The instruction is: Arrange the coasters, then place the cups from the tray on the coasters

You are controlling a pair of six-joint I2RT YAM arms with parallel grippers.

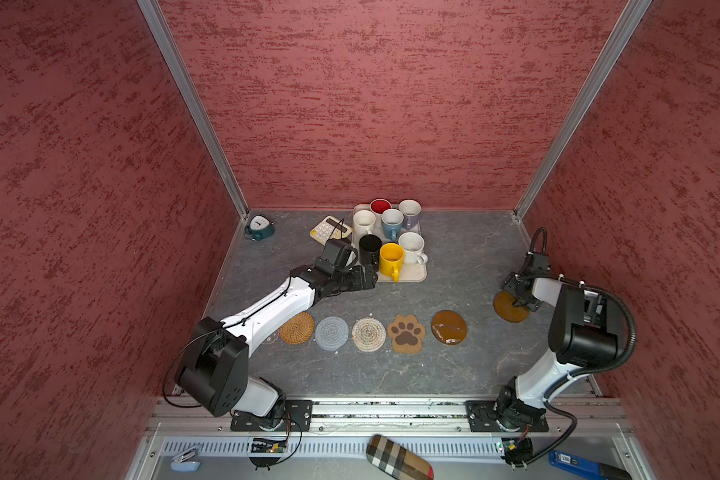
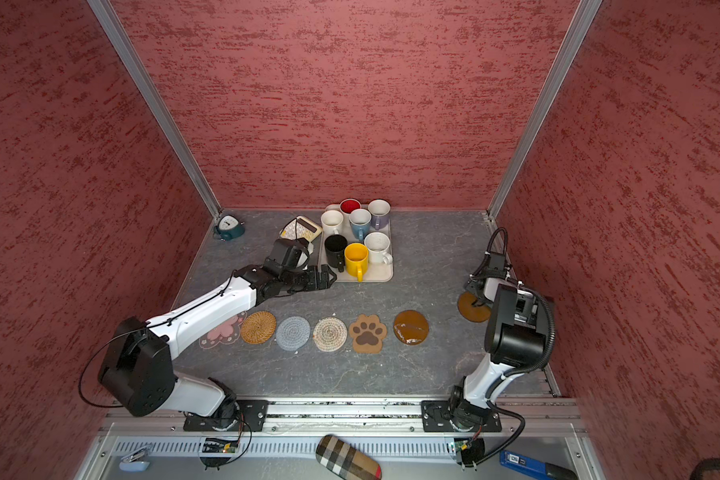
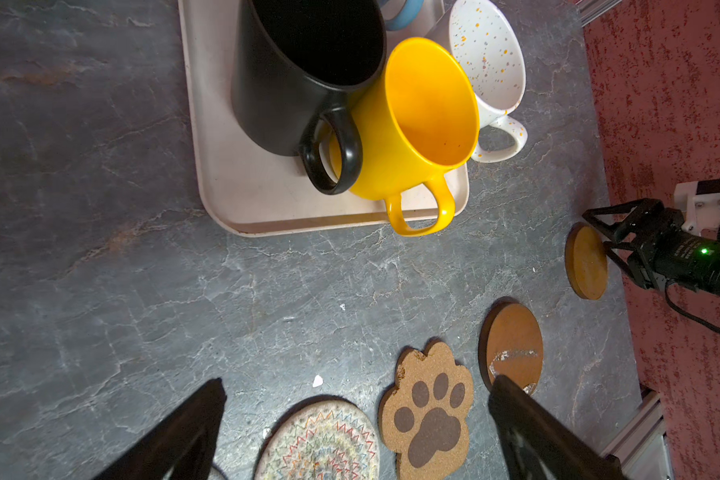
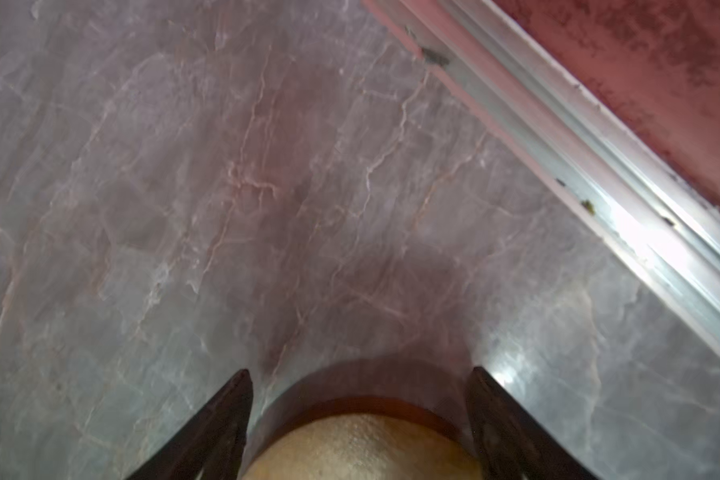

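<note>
Grey tabletop (image 1: 454,257): flower coaster (image 2: 223,334) is mostly hidden under left arm (image 2: 208,307). Left gripper (image 3: 358,382) is spread wide, empty. Right gripper (image 4: 360,370) is set astride cut-off disc (image 4: 362,449); grip cannot be told.

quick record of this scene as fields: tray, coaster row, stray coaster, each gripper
tray: beige, at the back, seven cups upright on it, none on a coaster
row, left to right in a top view: woven coaster, grey coaster, beige coaster, paw coaster, brown disc
part hidden: pink flower coaster, under the left arm
stray: second brown disc, apart to the right
left gripper: open, empty, by the black cup
right gripper: jaws either side of the second brown disc, grip unclear
</note>
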